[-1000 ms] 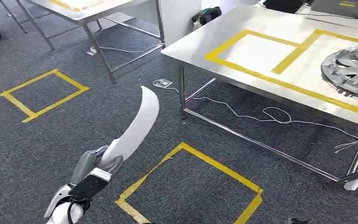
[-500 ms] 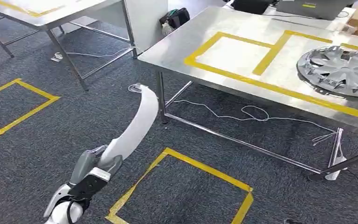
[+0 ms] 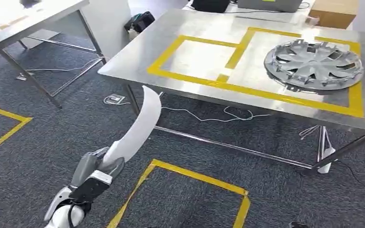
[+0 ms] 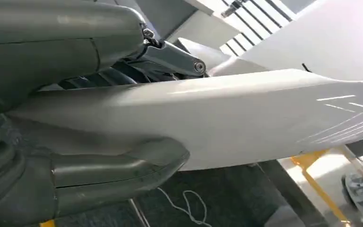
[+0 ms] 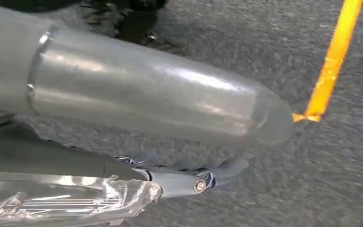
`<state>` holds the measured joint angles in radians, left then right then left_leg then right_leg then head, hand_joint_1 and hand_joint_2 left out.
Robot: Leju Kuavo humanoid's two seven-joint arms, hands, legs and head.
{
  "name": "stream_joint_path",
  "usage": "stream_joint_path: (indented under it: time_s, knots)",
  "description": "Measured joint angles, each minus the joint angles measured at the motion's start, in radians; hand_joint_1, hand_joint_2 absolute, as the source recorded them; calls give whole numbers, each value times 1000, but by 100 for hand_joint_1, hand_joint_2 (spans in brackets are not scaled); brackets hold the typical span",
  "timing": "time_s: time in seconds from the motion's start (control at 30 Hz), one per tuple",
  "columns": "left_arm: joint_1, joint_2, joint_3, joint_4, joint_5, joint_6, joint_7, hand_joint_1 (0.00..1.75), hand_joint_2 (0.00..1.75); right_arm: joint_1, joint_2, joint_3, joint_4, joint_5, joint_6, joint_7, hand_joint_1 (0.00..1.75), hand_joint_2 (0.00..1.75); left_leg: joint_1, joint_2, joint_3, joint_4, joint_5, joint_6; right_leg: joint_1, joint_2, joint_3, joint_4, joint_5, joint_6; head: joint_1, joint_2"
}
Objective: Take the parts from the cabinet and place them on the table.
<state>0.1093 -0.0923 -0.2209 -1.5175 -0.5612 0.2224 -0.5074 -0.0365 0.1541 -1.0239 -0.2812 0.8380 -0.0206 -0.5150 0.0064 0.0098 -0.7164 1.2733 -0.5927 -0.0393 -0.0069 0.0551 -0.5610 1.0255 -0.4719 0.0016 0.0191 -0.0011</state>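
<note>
Part [image 3: 140, 126] in transit: the left hand [image 3: 91, 172] grips the curved white panel by its lower end, tip raised toward the table [image 3: 138, 57] edge for clearance. Right hand [image 5: 189, 177] hangs curled, seemingly holding nothing.

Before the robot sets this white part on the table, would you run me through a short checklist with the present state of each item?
1. Part held: ok. The left hand grips the curved white part at its lower end; the thumb wraps under it in the left wrist view.
2. Free spot on the table: ok. The left taped rectangle is bare.
3. Neighbouring spot: not ok for placing. The silver wheel cover lies in the right rectangle.
4. Part over the table: not ok. Its tip is short of the table's edge, above the carpet.
5. Right hand free: cannot tell. Something in clear wrap sits beside its fingers.
</note>
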Motion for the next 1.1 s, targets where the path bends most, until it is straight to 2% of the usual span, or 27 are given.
stream_joint_path:
  time_s: [0.03, 0.07, 0.1, 0.13, 0.17, 0.23, 0.27, 0.3, 0.33, 0.37, 0.43, 0.47, 0.5, 0.53, 0.6, 0.63, 0.67, 0.7, 0.73, 0.77, 0.8, 0.83, 0.93, 0.97, 1.0, 1.03, 1.1]
  knots:
    - [-1, 0, 0, 0, 0, 0, 0, 175, 175, 2, 0, 0, 3, 6, 3, 8, 0, 0, 0, -2, 13, -55, 46, 0, -3, 11, 12, 0, -8, 3, 0, 0]
    - [-3, 0, -2, 0, 0, 0, 0, 175, 175, 2, 0, 2, 7, 14, 5, 16, 0, 0, 2, -11, 37, -133, 112, -1, -6, 22, 25, 0, -17, 8, 0, 0]
    - [-5, 0, -2, 0, 0, -1, 0, 175, 175, 2, 0, 4, 9, 23, 8, 25, 0, 0, 6, -33, 56, -205, 180, -4, -9, 31, 31, -1, -26, 14, -1, 0]
    - [-7, 1, -3, 1, 0, -2, 0, 175, 175, 0, -1, 7, 11, 32, 12, 34, 0, 0, 10, -50, 52, -269, 197, 0, -5, 39, 34, 11, -36, 21, -7, 0]
    - [-12, 1, -4, 2, 2, -4, 1, 175, 175, 2, -1, 11, 14, 44, 19, 44, 0, 0, 6, -44, 54, -252, 181, 8, -4, 45, 35, 2, -43, 28, -12, 0]
    - [-24, 1, -8, 3, 3, -5, 1, 175, 175, 11, -3, 26, 21, 79, 34, 66, 0, 0, 6, -44, 62, -261, 186, 28, -5, 45, 43, 9, -39, 46, -13, 0]
    - [-31, 0, -10, 4, 3, -5, 1, 175, 175, 14, -8, 34, 23, 93, 41, 76, 0, 0, 8, -44, 74, -261, 191, 39, -5, 41, 52, 6, -47, 50, -10, 0]
    - [-35, 0, -11, 4, 3, -5, 1, 175, 175, 16, -11, 43, 25, 105, 50, 80, 0, 0, 9, -42, 88, -264, 187, 45, -3, 13, 50, 17, -53, 52, -10, 0]
    - [-39, 0, -11, 5, 3, -5, 1, 175, 175, 13, -10, 50, 30, 112, 56, 84, 0, 0, 7, -37, 97, -263, 179, 52, -1, -22, 30, 66, -73, 55, -3, 0]
    - [-43, 0, -13, 7, 3, -6, 1, 175, 175, 7, -10, 55, 34, 115, 59, 87, 0, 0, 4, -33, 102, -263, 174, 56, -3, -38, -16, 141, -101, 56, 0, 0]
    - [-46, 0, -13, 12, 4, -6, 1, 175, 175, 7, -11, 65, 38, 117, 59, 88, 0, 0, 0, -26, 110, -263, 160, 59, -2, -45, -114, 282, -165, 62, 0, 0]
    - [-46, 0, -13, 14, 4, -6, 1, 175, 175, 10, -12, 68, 39, 118, 60, 89, 0, 0, -1, -25, 117, -263, 153, 60, -2, -45, -139, 304, -168, 63, -1, 0]
    - [-46, 0, -13, 17, 5, -6, 1, 175, 175, 13, -13, 70, 41, 121, 62, 91, 0, 0, -2, -25, 126, -263, 146, 60, -2, -45, -142, 282, -140, 63, 0, 0]
    - [-48, 0, -13, 19, 9, -6, 1, 175, 175, 16, -13, 73, 42, 126, 66, 92, 0, 0, -2, -24, 139, -263, 138, 58, -2, -46, -125, 220, -89, 61, 0, 0]
    - [-58, 0, -13, 24, 15, -6, 5, 175, 175, 18, -13, 81, 43, 137, 70, 94, 0, 0, -2, -23, 165, -263, 120, 53, 0, -52, -61, 40, 33, 48, 1, 0]
    - [-63, 0, -13, 27, 20, -5, 10, 175, 175, 17, -14, 85, 47, 140, 71, 96, 0, 0, -4, -21, 173, -262, 114, 48, 4, -58, -55, 18, 16, 46, -2, 0]
    - [-68, 0, -12, 30, 21, -4, 13, 175, 175, 14, -14, 90, 48, 142, 72, 96, 0, 0, -4, -21, 171, -263, 111, 42, 7, -60, -54, 14, -16, 41, 1, 0]
    - [-72, 0, -11, 32, 23, -4, 17, 175, 175, 15, -14, 92, 49, 144, 73, 96, 0, 0, -3, -21, 171, -267, 106, 34, 12, -58, -39, 11, 5, 32, -1, 0]
    - [-74, 0, -12, 36, 24, -4, 18, 175, 175, 17, -14, 93, 49, 146, 73, 96, 0, 0, -3, -21, 177, -255, 114, 28, 11, -57, -50, 6, 14, 24, 0, 0]
    - [-77, -1, -12, 39, 26, -4, 18, 175, 175, 18, -14, 93, 50, 147, 74, 96, 0, 0, -3, -20, 184, -254, 114, 26, 7, -52, -21, 3, 15, 19, 0, 0]
    - [-82, 0, -11, 42, 29, -3, 19, 175, 175, 18, -14, 95, 51, 148, 76, 96, 0, 0, -3, -20, 179, -236, 107, 22, 3, -52, -10, -6, 13, 16, 0, 0]
    - [-87, 0, -11, 44, 31, -3, 19, 175, 175, 17, -14, 98, 51, 149, 77, 96, 0, 0, -4, -20, 161, -198, 97, 16, 0, -51, 0, -10, 11, 13, -10, 0]
    - [-96, 0, -11, 55, 35, 0, 20, 175, 175, 14, -14, 100, 51, 150, 80, 96, 0, 0, -1, -20, 26, -2, 20, 4, -2, -46, 11, -12, -3, 4, -12, 0]
    - [-96, 0, -11, 60, 35, 0, 21, 175, 175, 15, -14, 101, 51, 151, 80, 96, 0, 0, 0, -20, -11, 32, 2, 2, -2, -44, 18, -12, -10, 4, -13, 0]
    - [-96, 0, -11, 64, 36, 0, 22, 175, 175, 17, -14, 102, 52, 152, 81, 96, 0, 0, 0, -20, -22, 23, 12, 3, -3, -41, 27, -12, -17, 5, -13, 0]
    - [-96, 0, -11, 68, 38, 0, 22, 175, 175, 19, -14, 103, 53, 153, 82, 96, 0, 0, 0, -20, -15, -20, 50, 3, -4, -39, 39, -12, -27, 8, -13, 0]
    - [-98, 1, -11, 72, 39, 2, 22, 175, 175, 19, -14, 108, 56, 157, 83, 97, 0, 0, 1, -19, 35, -171, 164, 4, -7, -36, 67, -13, -47, 16, -13, 0]
